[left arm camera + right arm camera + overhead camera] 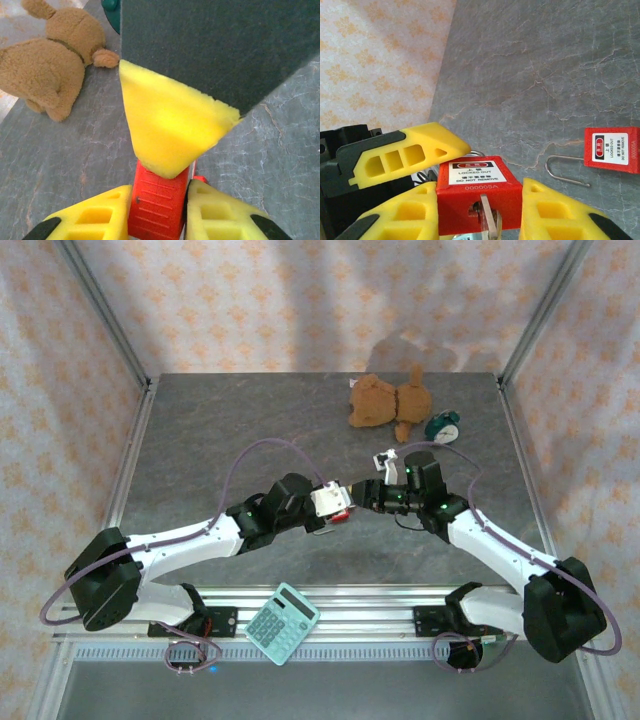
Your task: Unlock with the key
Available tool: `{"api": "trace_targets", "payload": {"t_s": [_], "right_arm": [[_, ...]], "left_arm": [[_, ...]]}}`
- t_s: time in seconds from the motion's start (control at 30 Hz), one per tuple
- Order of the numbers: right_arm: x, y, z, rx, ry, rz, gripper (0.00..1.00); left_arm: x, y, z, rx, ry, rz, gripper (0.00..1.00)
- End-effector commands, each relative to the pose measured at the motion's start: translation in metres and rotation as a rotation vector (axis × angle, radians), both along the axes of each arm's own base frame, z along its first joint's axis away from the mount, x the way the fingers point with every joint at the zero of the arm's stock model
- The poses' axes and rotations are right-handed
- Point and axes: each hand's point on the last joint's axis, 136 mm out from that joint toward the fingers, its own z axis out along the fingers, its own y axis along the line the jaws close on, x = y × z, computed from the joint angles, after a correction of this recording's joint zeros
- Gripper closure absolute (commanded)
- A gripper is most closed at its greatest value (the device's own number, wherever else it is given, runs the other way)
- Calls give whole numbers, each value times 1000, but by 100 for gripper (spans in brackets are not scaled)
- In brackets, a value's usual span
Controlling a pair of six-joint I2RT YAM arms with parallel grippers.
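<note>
the red padlock (477, 192) sits between the two arms over the middle of the tabletop (545, 65), with the right tool (479, 186) open just in front of it — a key (487, 215) is in its keyhole. the left tool (159, 192) is closed narrow on the same padlock, one finger against each side. a second padlock (611, 149) lies apart on the tabletop.
</note>
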Motion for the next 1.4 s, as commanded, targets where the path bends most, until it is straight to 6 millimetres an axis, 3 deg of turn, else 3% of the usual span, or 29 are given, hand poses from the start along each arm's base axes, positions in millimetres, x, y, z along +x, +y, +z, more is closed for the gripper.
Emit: {"api": "trace_targets", "payload": {"t_s": [0.0, 0.23, 0.4, 1.0, 1.17, 1.37], "right_arm": [[6, 4, 22, 25, -49, -12, 52], [30, -34, 26, -102, -84, -258, 40], [37, -53, 29, -111, -84, -350, 38], [50, -38, 16, 17, 80, -373, 34], [48, -37, 14, 25, 87, -365, 34], [43, -33, 19, 22, 40, -319, 34]], "left_arm": [[11, 6, -5, 13, -7, 58, 79], [34, 23, 6, 24, -106, 217, 82], [36, 35, 22, -24, -204, 267, 82], [30, 28, 26, 75, -365, 274, 82], [26, 22, 25, 55, -339, 234, 82], [0, 5, 14, 11, -124, 67, 81]]}}
